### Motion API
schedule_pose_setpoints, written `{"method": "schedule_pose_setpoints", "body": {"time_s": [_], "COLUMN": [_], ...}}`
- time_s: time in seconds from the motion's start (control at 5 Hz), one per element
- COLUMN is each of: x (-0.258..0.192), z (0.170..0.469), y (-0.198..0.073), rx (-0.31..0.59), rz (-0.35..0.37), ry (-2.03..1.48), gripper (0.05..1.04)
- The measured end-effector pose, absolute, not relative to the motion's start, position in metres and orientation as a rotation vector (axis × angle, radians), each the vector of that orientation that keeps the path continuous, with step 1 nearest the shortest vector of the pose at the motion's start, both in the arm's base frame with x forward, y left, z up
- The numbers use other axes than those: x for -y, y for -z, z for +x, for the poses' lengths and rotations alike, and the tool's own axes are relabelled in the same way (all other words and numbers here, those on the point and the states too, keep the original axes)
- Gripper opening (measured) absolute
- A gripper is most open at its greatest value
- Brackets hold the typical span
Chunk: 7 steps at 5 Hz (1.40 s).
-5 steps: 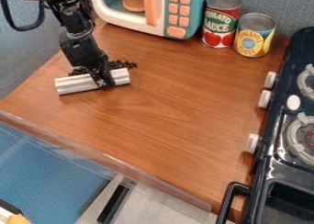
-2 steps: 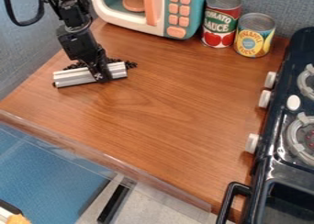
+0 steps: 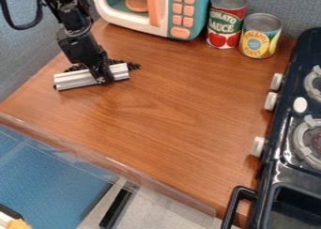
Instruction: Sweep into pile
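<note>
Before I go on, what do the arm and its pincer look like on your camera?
The arm is black, built of chunky, angular segments with bulky joints. A thick black cable loops beside its upper part. The pincer is black too, narrower than the segment above, with small whitish marks near its tip.

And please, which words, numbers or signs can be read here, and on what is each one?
"TOMATO SAUCE": red can
"PINEAPPLE", with probably "SLICES" under it: yellow and blue can
Gripper: small white mark, too small to read
Stove: small light marks, too small to read
</note>
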State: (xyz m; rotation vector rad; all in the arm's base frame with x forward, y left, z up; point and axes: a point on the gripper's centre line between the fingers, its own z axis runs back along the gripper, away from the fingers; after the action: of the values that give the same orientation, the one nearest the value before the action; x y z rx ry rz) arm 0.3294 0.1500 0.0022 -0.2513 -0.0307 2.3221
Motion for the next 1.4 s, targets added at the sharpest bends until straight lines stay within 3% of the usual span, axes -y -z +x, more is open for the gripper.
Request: {"method": "schedule_pose_setpoints", "body": {"time_s": [0.4,0.6,0.8,1.0,1.2,1.4], "x": [-0.119,-0.098,-0.043,-0.024,-0.005,-0.002], "z": [0.328,0.343,0.360,0.362,0.356,0.358], "y": [-0.004,-0.006,-0.006,-0.006,-0.006,-0.006], "rx": [0.039,0.117,0.169,0.191,0.160,0.099], "rz": [-0.298,-0.304,-0.303,-0.299,-0.264,-0.165], "ry": [-2.261,-2.210,-2.087,-2.059,-2.036,-2.031], "gripper": [0.378,0.377,0.378,0.378,0.378,0.377]}}
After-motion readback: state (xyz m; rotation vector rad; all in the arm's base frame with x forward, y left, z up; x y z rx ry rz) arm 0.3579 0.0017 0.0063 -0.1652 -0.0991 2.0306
